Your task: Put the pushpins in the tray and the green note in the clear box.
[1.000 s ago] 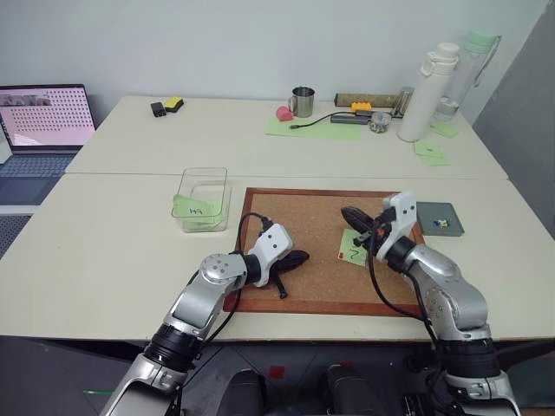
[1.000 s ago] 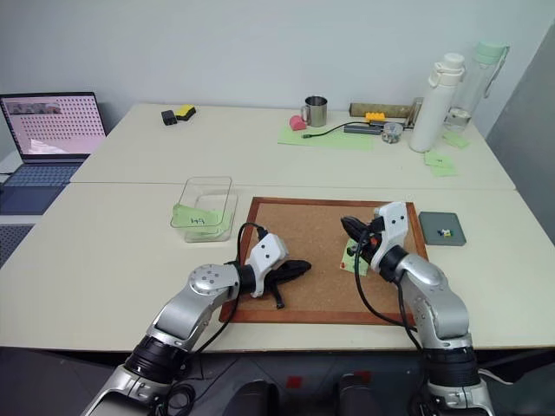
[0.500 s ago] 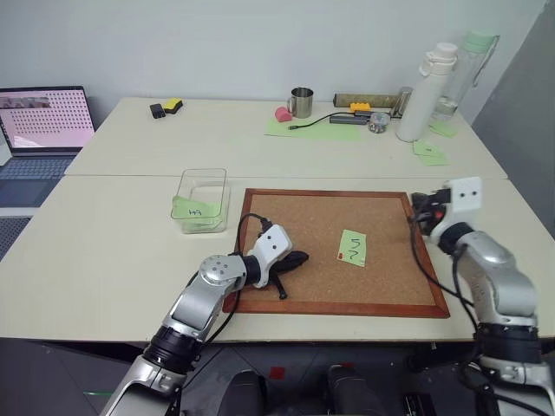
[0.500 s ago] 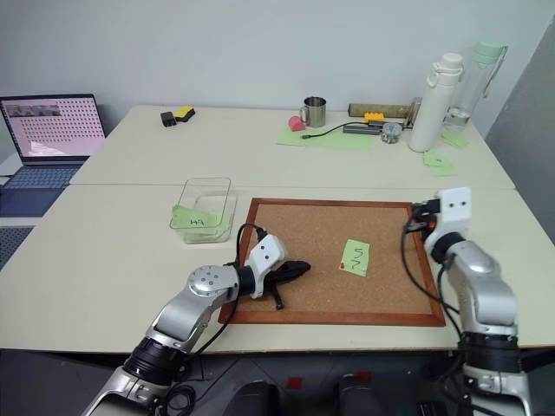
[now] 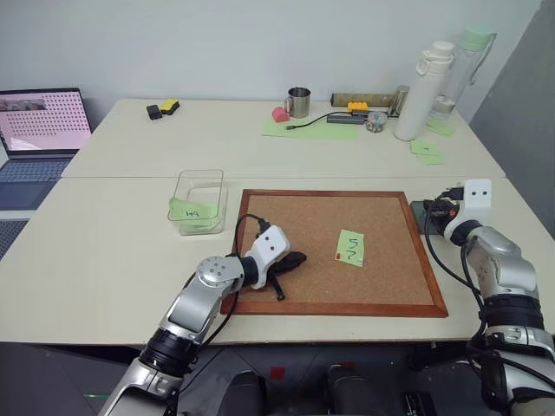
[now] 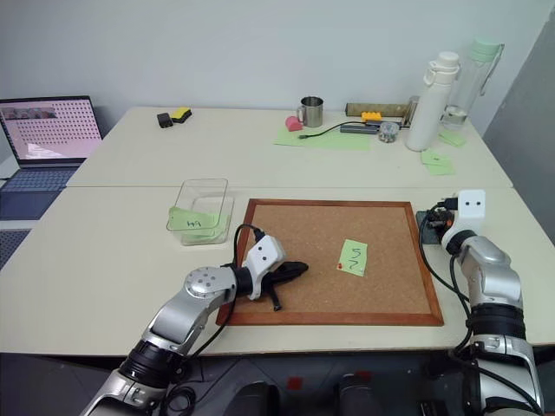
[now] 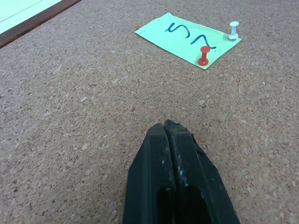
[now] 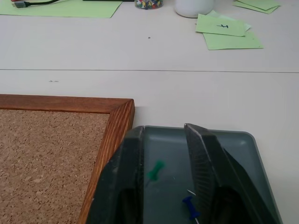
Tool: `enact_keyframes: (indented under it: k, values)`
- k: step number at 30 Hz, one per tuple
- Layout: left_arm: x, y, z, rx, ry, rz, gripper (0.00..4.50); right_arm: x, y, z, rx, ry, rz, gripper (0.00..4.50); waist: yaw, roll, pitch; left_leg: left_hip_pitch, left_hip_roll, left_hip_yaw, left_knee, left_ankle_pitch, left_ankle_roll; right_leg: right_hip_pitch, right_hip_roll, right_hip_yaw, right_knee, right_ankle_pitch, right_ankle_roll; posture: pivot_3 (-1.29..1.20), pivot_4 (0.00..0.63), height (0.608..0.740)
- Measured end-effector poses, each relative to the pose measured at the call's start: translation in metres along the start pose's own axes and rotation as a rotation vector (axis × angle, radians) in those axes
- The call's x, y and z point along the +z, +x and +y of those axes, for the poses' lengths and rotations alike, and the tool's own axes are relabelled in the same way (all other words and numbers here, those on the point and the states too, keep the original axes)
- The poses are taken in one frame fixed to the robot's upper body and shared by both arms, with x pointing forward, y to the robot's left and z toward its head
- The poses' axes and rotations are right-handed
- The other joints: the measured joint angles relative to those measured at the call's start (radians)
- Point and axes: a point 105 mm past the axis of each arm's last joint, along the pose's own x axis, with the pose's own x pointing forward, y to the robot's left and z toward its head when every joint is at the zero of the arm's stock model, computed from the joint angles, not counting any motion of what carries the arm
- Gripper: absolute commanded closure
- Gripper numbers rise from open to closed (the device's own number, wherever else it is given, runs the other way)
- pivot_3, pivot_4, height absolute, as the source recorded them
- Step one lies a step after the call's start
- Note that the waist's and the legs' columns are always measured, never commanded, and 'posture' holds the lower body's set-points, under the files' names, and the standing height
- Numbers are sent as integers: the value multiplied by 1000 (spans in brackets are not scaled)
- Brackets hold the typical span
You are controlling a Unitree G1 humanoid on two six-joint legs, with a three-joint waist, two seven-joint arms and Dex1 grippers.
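While the right gripper [image 8: 166, 154] is parted over the tray [image 8: 243, 154], the red pin [image 7: 203, 55] could be missed; the left gripper [image 7: 167, 128] is pressed shut.

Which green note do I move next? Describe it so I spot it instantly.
Find the wood-framed corkboard. The green note lies right of its centre, still held by a red pushpin and a white one. It reads "5 ?", while the clear box's note reads "H9".

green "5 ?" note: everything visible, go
The small light green square sticky note lies flat on the cork of the wood-framed corkboard, right of centre. It looks like thin paper with a dark handwritten "5" above a "?". A red pushpin and a white pushpin stand in it near two corners. No gripper touches it.
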Motion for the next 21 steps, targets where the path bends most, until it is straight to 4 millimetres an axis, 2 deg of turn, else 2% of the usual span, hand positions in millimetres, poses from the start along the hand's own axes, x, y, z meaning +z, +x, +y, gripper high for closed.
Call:
enact_keyframes:
  k: [7,10,12,15,18,21]
  values:
    - [1,-1,0,8,0,-1,4500,3,-4,-1,10,9,-21,3039,-1,0,0,0,0,0,0,0,0,0,0,0,0,0,0,0,150,740]
    - [0,-2,0,8,-1,1,4500,6,-15,9,82,2,-59,3039,-1,0,0,0,0,-1,-1,0,0,0,0,0,0,-1,0,0,150,740]
    - [0,-2,0,8,1,1,4500,9,-28,24,182,6,-78,3039,-1,0,0,0,1,-1,-1,0,0,-1,1,0,0,-2,3,0,150,740]
    - [-1,-3,0,8,-1,5,4500,8,-59,67,410,10,-86,3039,-2,1,-1,0,2,-3,-1,0,0,-1,2,0,0,-3,3,0,150,740]
    - [-2,-3,1,11,-3,8,4500,2,-82,99,550,-4,-62,3039,-4,1,-1,1,2,-3,-1,0,0,-1,2,0,0,-3,3,0,150,740]
    - [-2,-3,1,10,-4,13,4500,-4,-94,124,633,-56,-42,3039,-6,1,-1,1,2,-3,-1,0,0,-1,2,0,0,-3,3,0,150,740]
